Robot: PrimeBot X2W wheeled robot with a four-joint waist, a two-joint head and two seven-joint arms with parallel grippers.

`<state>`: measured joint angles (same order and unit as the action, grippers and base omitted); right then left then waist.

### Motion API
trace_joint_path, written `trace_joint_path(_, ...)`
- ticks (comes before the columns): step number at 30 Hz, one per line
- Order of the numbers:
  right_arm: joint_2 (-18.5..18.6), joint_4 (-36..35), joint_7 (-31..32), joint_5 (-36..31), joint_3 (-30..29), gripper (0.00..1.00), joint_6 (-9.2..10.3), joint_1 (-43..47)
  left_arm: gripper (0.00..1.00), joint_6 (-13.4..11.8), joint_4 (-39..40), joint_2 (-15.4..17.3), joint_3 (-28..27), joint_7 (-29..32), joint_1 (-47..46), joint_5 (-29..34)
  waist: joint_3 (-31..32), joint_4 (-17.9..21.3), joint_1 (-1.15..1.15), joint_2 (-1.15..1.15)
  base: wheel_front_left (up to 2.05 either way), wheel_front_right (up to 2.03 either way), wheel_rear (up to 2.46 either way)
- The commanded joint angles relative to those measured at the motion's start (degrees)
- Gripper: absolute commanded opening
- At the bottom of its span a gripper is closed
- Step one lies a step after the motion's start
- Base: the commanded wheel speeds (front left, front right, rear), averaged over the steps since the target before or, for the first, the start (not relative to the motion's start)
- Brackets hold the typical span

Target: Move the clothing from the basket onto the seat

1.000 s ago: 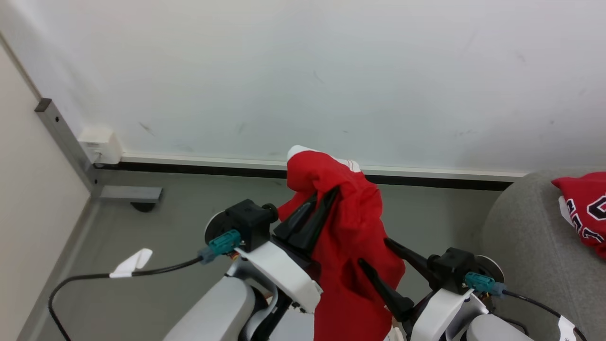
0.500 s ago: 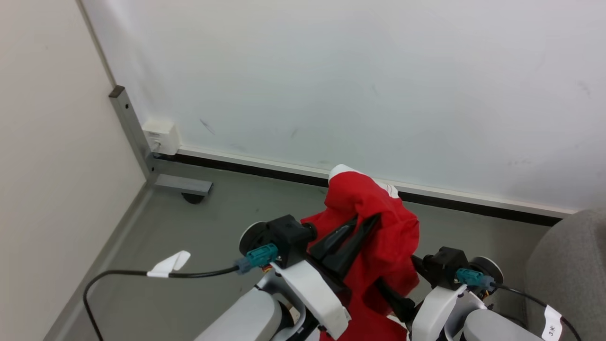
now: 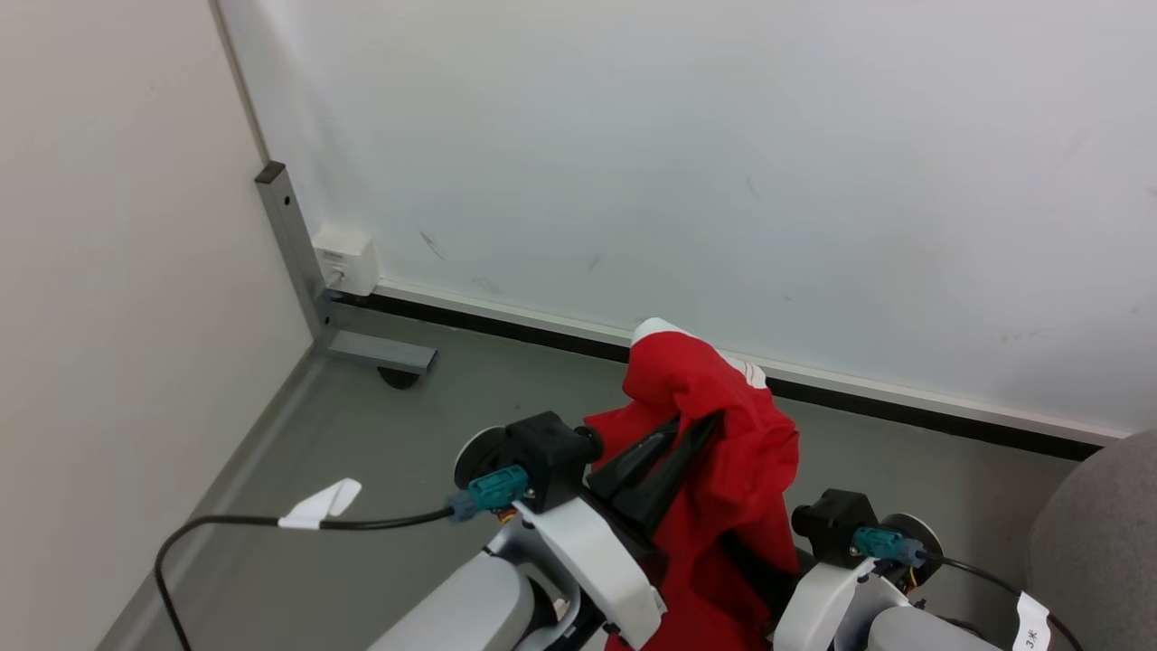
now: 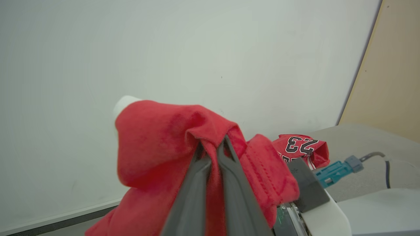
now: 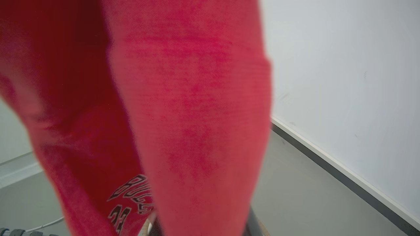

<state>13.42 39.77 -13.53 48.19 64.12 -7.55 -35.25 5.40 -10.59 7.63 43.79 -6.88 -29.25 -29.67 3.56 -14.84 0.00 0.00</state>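
My left gripper (image 3: pixel 673 443) is shut on a bunched fold of a red jersey (image 3: pixel 723 434) and holds it up above the floor. In the left wrist view the two fingers (image 4: pixel 226 183) pinch the red cloth (image 4: pixel 157 137) between them. The jersey hangs down over my right gripper (image 3: pixel 768 570), hiding one of its fingers. In the right wrist view the same red cloth (image 5: pixel 183 98) drapes right before the camera, with black-and-white lettering (image 5: pixel 131 196) low down. A second red jersey (image 4: pixel 302 146) with "23" lies on the grey seat (image 4: pixel 361 137). The seat's edge (image 3: pixel 1098 533) shows at lower right. The basket is out of view.
A white wall (image 3: pixel 678 163) with a dark baseboard (image 3: pixel 506 330) runs across ahead, and a beige panel (image 3: pixel 108 271) stands on the left. A grey metal post with a foot (image 3: pixel 380 353) sits in the corner. A black cable (image 3: pixel 235 524) trails from my left wrist over the grey floor.
The head camera has swung left, so the seat has slid toward the right edge. My right gripper, seen open earlier, is closing on the hanging jersey. The left gripper keeps its hold.
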Motion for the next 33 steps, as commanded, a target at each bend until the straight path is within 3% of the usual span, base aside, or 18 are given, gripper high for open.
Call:
trace_joint_path(1, 0.24, 0.22, -0.35, 0.64, 0.29, 0.00, 0.13, -0.67, 0.00, -0.24, 0.22, 0.28, -0.23, -0.06, 0.35, -0.20, -0.07, 0.23, 0.00, 0.00, 0.00, 0.00, 0.00)
trace_joint_path(12, 0.87, -4.05, -1.66, 5.58, -3.72, 0.00, 0.13, 0.16, 0.00, -1.18, -0.55, 1.45, -0.86, -1.15, 2.05, -1.33, -1.22, 4.67, 0.00, 0.00, 0.00, 0.00, 0.00)
trace_joint_path(13, 0.99, -4.58, -1.68, 5.99, -4.52, 0.00, 0.13, 0.18, 0.04, -1.19, -0.42, 1.45, -0.87, -1.21, 2.22, -1.54, -1.38, 5.31, 0.00, 0.00, 0.00, 0.00, 0.00)
trace_joint_path(15, 1.06, -6.22, -1.70, 7.32, -7.37, 0.00, 0.13, 0.55, 0.60, -1.42, -0.24, 1.59, -0.83, -1.25, 2.34, -1.50, -1.67, 6.58, 0.00, 0.00, 0.00, 0.00, 0.00)
trace_joint_path(16, 1.23, -7.04, -1.71, 7.80, -9.23, 0.00, 0.13, 0.90, 1.00, -1.45, -0.08, 1.55, -0.81, -1.37, 2.49, -1.67, -1.79, 7.27, 0.00, 0.00, 0.00, 0.00, 0.00)
trace_joint_path(27, 6.70, -16.66, -1.68, 9.23, -28.83, 0.00, 0.13, 6.60, 1.00, -1.21, 0.56, 1.37, 1.22, -3.57, 3.78, -0.42, -3.51, 17.43, 0.00, 0.00, 0.00, 0.00, 0.00)
trace_joint_path(33, 8.67, -19.72, -1.69, 7.49, -36.16, 0.00, 0.13, 9.89, 1.00, -1.49, 0.86, 1.90, 2.04, -5.09, 2.99, 1.52, -5.01, 24.70, 0.00, 0.00, 0.00, 0.00, 0.00)
